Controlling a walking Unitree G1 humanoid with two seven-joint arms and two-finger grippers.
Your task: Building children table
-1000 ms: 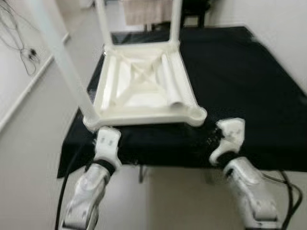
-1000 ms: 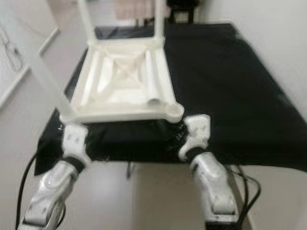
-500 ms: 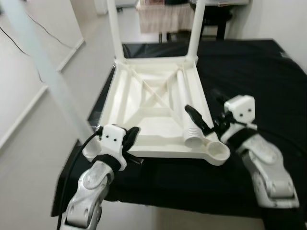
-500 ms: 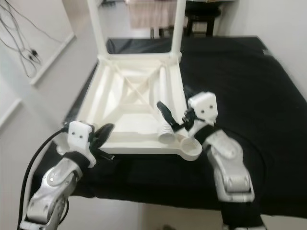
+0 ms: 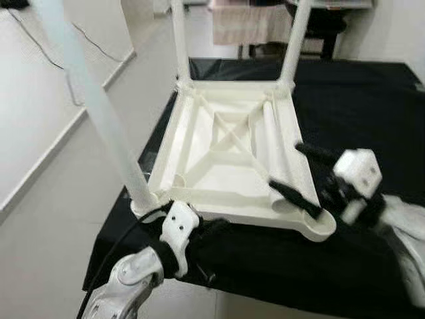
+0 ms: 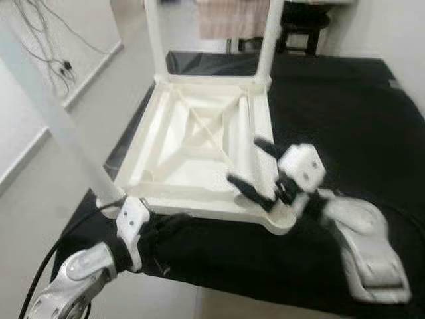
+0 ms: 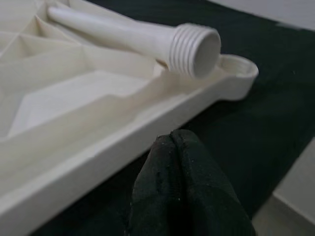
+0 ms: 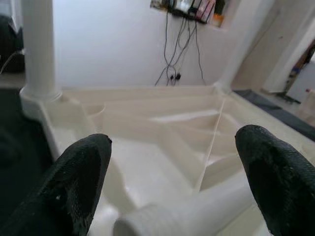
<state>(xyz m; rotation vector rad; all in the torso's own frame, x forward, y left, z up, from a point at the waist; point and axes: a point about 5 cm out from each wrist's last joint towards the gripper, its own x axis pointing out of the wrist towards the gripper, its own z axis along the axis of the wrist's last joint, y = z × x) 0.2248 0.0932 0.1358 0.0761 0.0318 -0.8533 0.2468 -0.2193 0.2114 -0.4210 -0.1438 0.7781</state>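
Observation:
A white children's table (image 5: 219, 149) lies upside down on a black-covered table (image 5: 358, 100), with three legs (image 5: 99, 106) standing up from its corners. A loose fourth leg (image 5: 273, 143) lies inside along the right side, its threaded end (image 7: 194, 49) by the empty corner socket (image 5: 320, 227). My right gripper (image 5: 287, 166) is open, its fingers (image 8: 83, 169) spread wide on either side of that leg (image 8: 197, 211) without closing on it. My left gripper (image 7: 179, 147) is shut on nothing, low on the black cloth just before the tabletop's front edge (image 5: 219, 214).
The black cloth hangs over the table's front edge (image 5: 133, 266). Pale floor (image 5: 60, 199) and a white wall with cables (image 6: 46, 40) lie to the left. A dark stool (image 6: 302, 20) and hanging fabric (image 5: 249, 23) stand beyond the far end.
The view has shifted. My right gripper reached in over the loose leg with fingers spread. My left gripper moved level over the cloth below the front edge and its fingers closed.

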